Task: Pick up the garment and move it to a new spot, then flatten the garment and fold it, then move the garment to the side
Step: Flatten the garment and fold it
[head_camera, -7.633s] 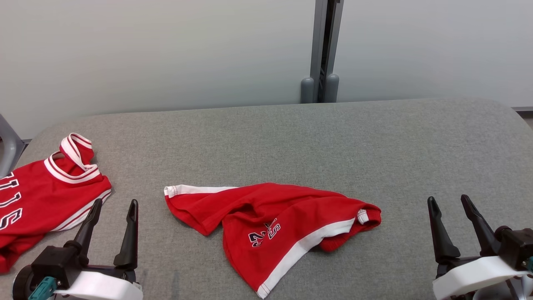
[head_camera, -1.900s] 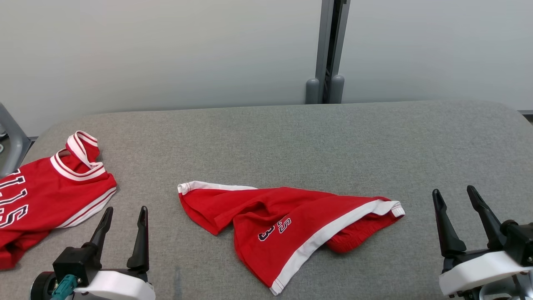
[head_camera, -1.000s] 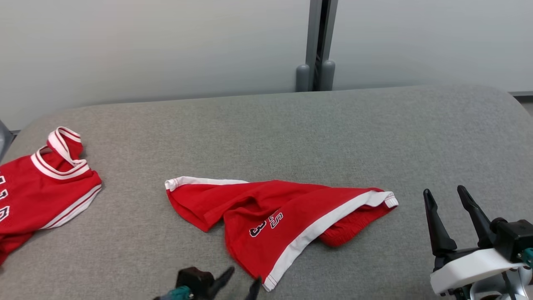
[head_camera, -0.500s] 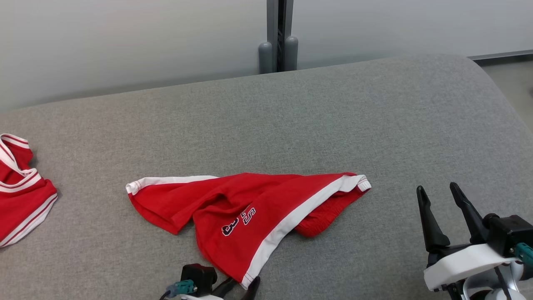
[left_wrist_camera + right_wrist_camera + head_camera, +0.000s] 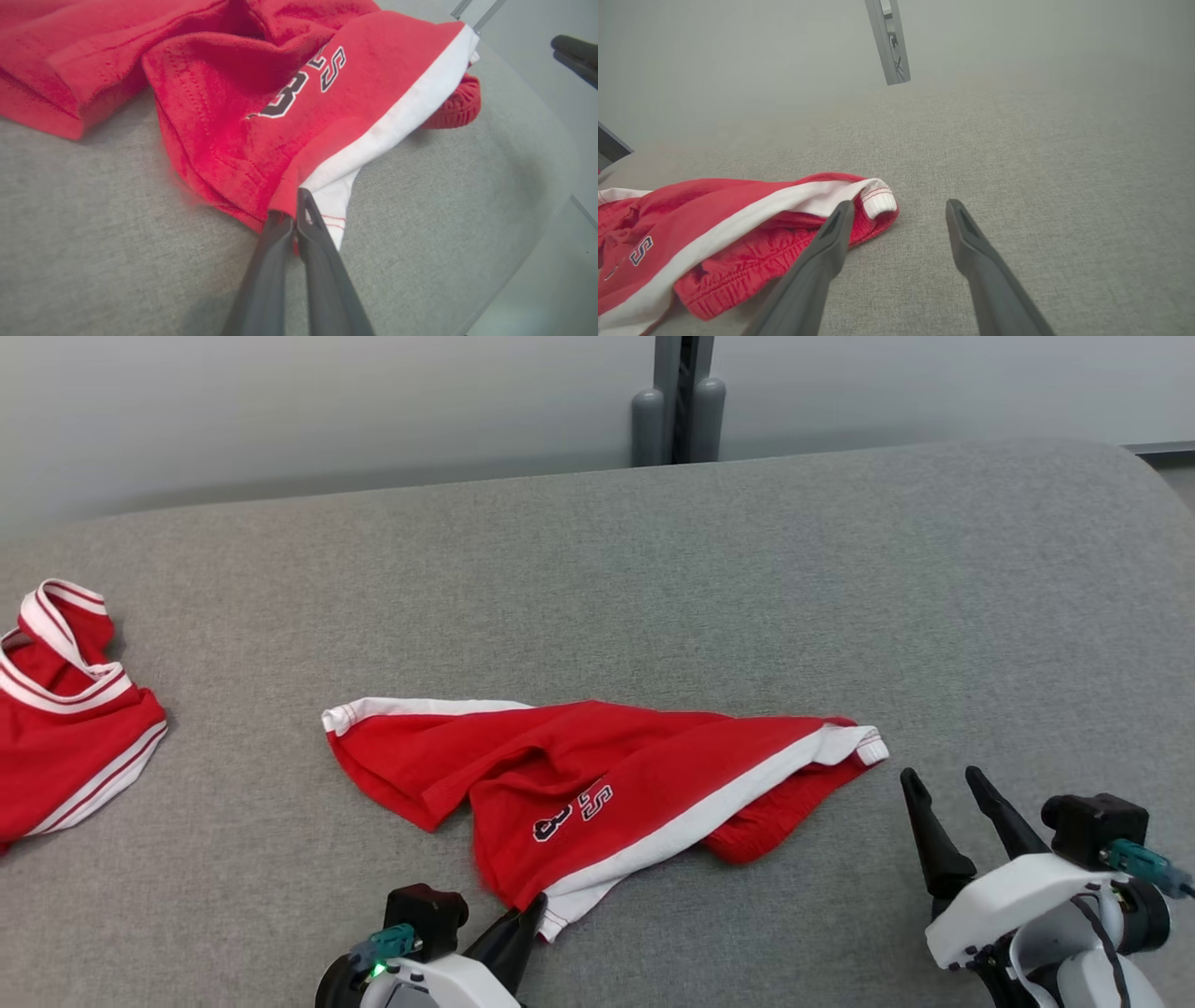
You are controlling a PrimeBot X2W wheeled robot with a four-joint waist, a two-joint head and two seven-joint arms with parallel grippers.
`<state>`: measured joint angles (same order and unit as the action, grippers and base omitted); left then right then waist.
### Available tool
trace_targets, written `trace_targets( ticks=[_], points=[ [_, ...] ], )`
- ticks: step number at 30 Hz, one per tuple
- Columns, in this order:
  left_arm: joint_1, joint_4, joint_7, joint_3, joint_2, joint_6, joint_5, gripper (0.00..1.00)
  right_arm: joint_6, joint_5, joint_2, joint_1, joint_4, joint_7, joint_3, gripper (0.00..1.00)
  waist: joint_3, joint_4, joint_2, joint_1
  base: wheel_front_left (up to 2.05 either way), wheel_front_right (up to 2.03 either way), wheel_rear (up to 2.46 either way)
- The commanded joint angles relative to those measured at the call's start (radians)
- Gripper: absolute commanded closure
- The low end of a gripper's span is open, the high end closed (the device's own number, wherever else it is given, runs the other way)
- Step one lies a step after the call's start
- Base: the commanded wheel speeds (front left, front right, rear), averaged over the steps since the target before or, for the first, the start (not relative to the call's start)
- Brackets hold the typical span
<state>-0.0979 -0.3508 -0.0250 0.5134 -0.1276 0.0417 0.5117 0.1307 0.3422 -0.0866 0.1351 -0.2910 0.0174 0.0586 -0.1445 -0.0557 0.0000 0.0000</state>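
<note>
The garment [image 5: 597, 784], red shorts with a white side stripe and dark lettering, lies crumpled on the grey padded table [image 5: 653, 569]. My left gripper [image 5: 534, 907] is at the shorts' near corner, shut on the hem where red meets white; the left wrist view shows the garment [image 5: 261, 93] pinched between the left gripper's [image 5: 294, 210] closed fingers. My right gripper [image 5: 938, 782] stands open just right of the shorts' waistband end. In the right wrist view the garment [image 5: 738, 224] lies left of the right gripper [image 5: 900, 207], whose left finger [image 5: 836, 233] sits beside the white cuff.
A second red jersey [image 5: 65, 728] with white trim lies at the table's left edge. A grey post [image 5: 679, 397] rises behind the table against a pale wall. The table's rounded right corner [image 5: 1139, 467] is well beyond the right arm.
My left gripper has closed on the shorts' near corner, which was between its open fingers half a second ago. The head camera has shifted. The right gripper stays open, a little closer to the waistband.
</note>
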Motion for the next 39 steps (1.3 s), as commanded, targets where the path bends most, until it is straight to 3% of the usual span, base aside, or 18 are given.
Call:
trace_targets(
  ticks=[1,10,12,14,15,16,20,25,31,34,35,39],
  points=[
    [-0.017,0.004,0.006,-0.002,-0.006,0.0,-0.005,1.0,0.0,0.001,-0.012,0.017,-0.016,-0.004,0.005,0.0,-0.012,0.015,0.0,0.0,0.0,0.0,0.0],
    [-0.041,0.006,0.029,0.007,-0.006,0.009,-0.009,1.0,0.0,0.026,-0.04,0.156,-0.228,0.027,0.066,0.0,-0.044,0.052,0.0,0.0,0.0,0.0,0.0],
    [-0.045,0.007,0.037,0.007,-0.006,0.008,-0.009,1.0,0.0,0.03,-0.044,0.178,-0.267,0.025,0.085,0.48,-0.047,0.054,0.0,0.0,0.0,0.0,0.0],
    [-0.051,0.006,0.043,0.007,-0.008,0.008,-0.009,1.0,0.0,0.039,-0.049,0.197,-0.297,0.027,0.105,0.72,-0.049,0.054,0.0,0.0,0.0,0.0,0.0],
    [-0.053,0.007,0.048,0.006,-0.009,0.007,-0.01,1.0,0.0,0.041,-0.054,0.205,-0.306,0.037,0.112,0.95,-0.049,0.054,0.0,0.0,0.0,0.0,0.0],
    [-0.055,0.007,0.05,0.006,-0.009,0.006,-0.011,1.0,0.0,0.046,-0.058,0.211,-0.314,0.044,0.119,1.0,-0.048,0.053,0.0,0.0,0.0,0.0,0.0],
    [-0.059,0.018,0.068,-0.002,-0.012,0.001,-0.01,1.0,0.0,0.055,-0.074,0.217,-0.312,0.095,0.13,1.0,-0.044,0.05,0.0,0.0,0.0,0.0,0.0],
    [-0.078,0.084,0.102,-0.045,-0.044,-0.032,-0.017,1.0,0.0,0.048,-0.104,0.203,-0.223,0.145,0.134,1.0,-0.029,0.041,0.0,0.0,0.0,0.0,0.0],
    [-0.107,0.247,0.118,-0.108,-0.113,-0.078,-0.045,1.0,0.0,0.028,-0.142,0.184,-0.035,0.135,0.127,1.0,-0.016,0.033,0.0,0.0,0.0,0.0,0.0],
    [-0.138,0.412,0.108,-0.161,-0.166,-0.119,-0.073,1.0,0.0,-0.008,-0.156,0.166,0.155,0.089,0.093,1.0,-0.01,0.029,0.0,0.0,0.0,0.0,0.0],
    [-0.138,0.412,0.108,-0.161,-0.166,-0.119,-0.073,1.0,0.0,-0.008,-0.156,0.166,0.155,0.089,0.093,1.0,-0.01,0.029,0.0,0.0,0.0,0.0,0.0],
    [-0.172,0.563,0.084,-0.214,-0.213,-0.153,-0.091,1.0,0.0,-0.045,-0.157,0.151,0.348,0.029,0.059,1.0,-0.009,0.027,0.0,0.0,0.0,0.0,0.0]
  ],
)
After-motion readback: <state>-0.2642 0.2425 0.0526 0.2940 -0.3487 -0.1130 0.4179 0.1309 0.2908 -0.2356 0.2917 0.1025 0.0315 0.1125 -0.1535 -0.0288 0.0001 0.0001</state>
